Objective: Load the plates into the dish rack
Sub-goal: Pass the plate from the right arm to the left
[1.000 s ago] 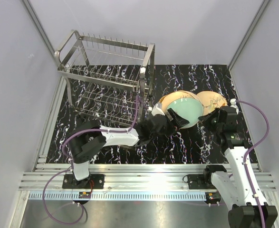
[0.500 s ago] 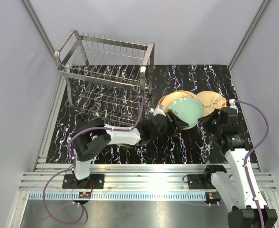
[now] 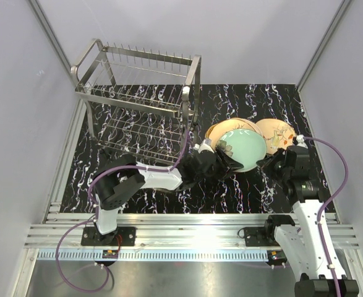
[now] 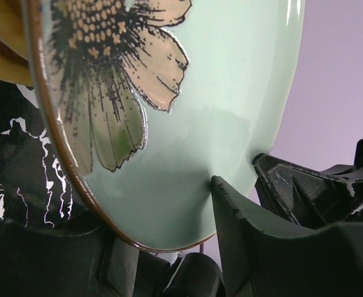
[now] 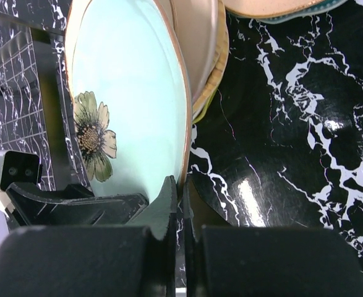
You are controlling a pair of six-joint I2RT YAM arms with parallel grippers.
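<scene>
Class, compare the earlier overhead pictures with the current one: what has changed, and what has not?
The left gripper narrowed its jaws around the near rim of the mint-green plate. The right gripper, shut, edged inward to that rim. The dish rack and the other plates stayed put.

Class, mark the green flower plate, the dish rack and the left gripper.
green flower plate [image 3: 244,148], top view, centre of its face.
dish rack [image 3: 198,77], top view, right end post.
left gripper [image 3: 229,162], top view, between its fingertips.
</scene>
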